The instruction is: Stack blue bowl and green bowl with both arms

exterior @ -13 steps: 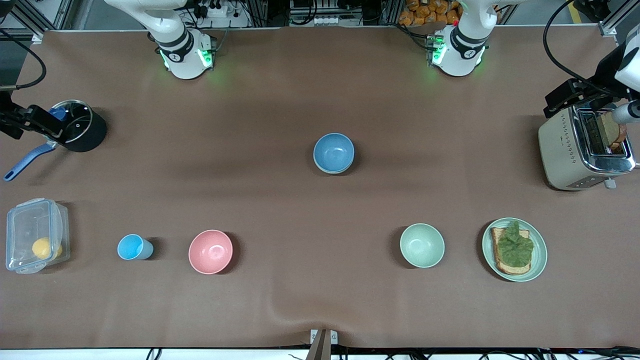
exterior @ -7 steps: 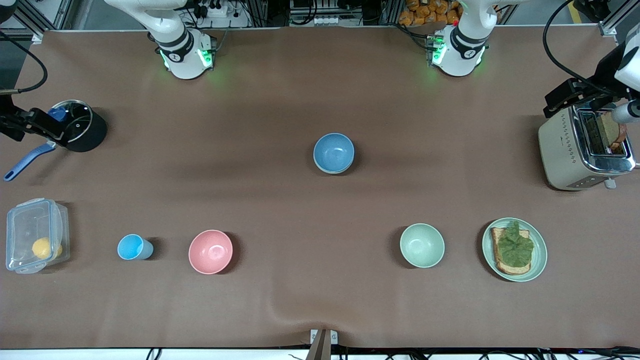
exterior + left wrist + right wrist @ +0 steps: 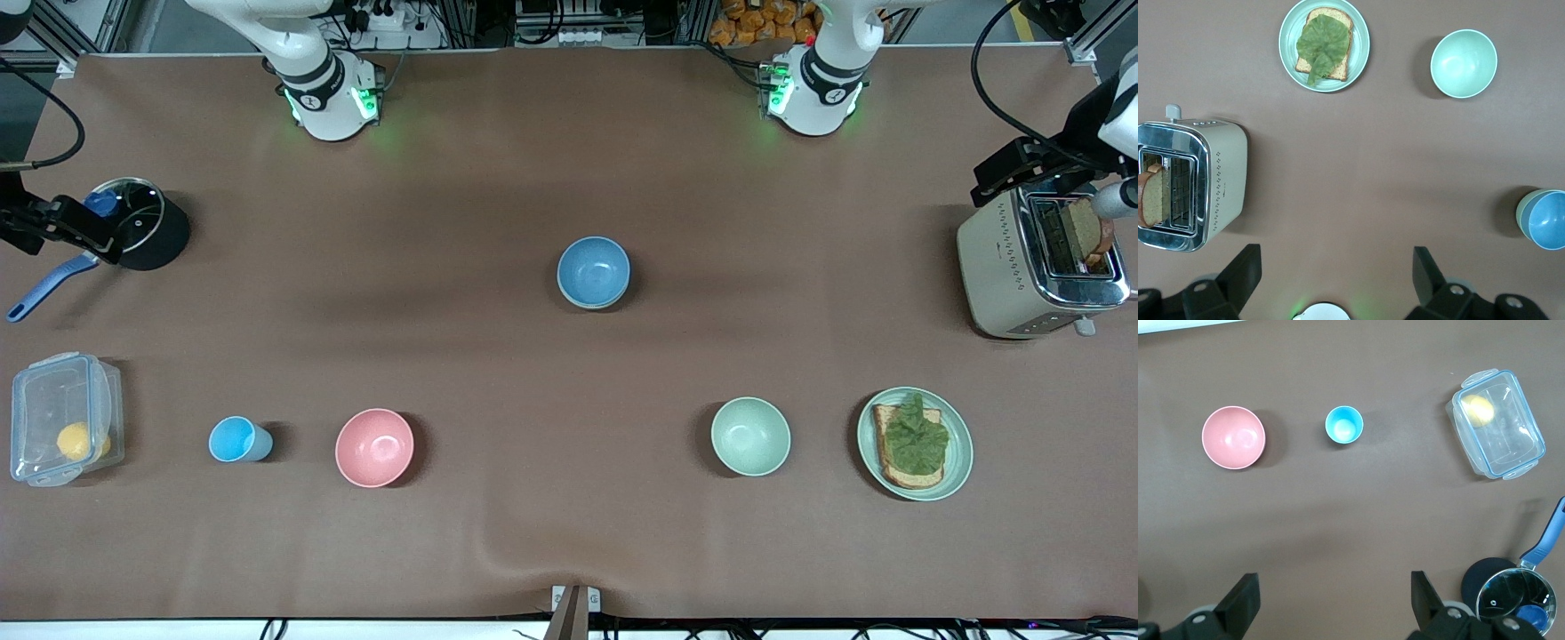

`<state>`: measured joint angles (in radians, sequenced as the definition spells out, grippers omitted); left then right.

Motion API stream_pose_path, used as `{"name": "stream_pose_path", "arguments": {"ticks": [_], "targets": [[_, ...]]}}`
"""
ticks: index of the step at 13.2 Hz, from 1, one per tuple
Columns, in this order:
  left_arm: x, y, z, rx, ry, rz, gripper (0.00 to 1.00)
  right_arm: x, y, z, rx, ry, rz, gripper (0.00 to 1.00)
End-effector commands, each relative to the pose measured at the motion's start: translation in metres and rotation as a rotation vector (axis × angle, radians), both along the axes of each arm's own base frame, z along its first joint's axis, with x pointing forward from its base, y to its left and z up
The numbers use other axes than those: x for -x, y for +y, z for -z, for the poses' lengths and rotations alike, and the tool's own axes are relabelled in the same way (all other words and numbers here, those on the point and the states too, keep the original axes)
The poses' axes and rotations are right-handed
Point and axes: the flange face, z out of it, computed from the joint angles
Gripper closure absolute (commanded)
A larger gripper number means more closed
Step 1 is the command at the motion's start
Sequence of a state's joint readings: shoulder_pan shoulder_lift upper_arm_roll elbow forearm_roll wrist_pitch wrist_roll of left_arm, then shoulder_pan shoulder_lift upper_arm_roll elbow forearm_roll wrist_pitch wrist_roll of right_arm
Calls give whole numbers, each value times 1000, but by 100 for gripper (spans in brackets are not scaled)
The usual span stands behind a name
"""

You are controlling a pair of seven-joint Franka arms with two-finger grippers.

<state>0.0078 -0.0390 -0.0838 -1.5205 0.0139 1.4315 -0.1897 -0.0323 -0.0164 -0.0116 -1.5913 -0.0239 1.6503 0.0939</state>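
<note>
Table [image 3: 569, 133] centre: blue bowl [image 3: 593, 269] nested in green bowl [image 3: 1520, 215]. Left tool [image 3: 1331, 273], fingers apart, above toaster [image 3: 1005, 267] at 3 o'clock; right tool [image 3: 1331, 597], fingers apart, above pot [image 3: 156, 240] at 9 o'clock.

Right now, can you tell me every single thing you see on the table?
blue bowl: 1, mid-blue, table middle, nested in the green bowl
green bowl: 1, sage green, under the blue bowl
mint bowl: 1, pale green, nearer the front camera, beside the plate
plate: 1, green, holds bread with lettuce
pink bowl: 1, pink, beside the cup
cup: 1, light blue
container: 1, clear, yellow item inside, right arm's end
pot: 1, black, blue handle, right arm's end
toaster: 1, cream, left arm's end, bread slice in it
left end effector: open, by the toaster
right end effector: open, by the pot
</note>
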Motion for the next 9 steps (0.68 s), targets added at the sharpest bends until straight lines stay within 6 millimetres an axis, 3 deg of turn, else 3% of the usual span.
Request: {"name": "stream_pose_path", "arguments": {"ticks": [1,9], "targets": [[6,4,-7,-18,9,18,0,-2,-1,-1,-4,-6,3,0],[8,5,-7,-18,25,16,0,-2,-1,0,-4,-3,3,0]]}}
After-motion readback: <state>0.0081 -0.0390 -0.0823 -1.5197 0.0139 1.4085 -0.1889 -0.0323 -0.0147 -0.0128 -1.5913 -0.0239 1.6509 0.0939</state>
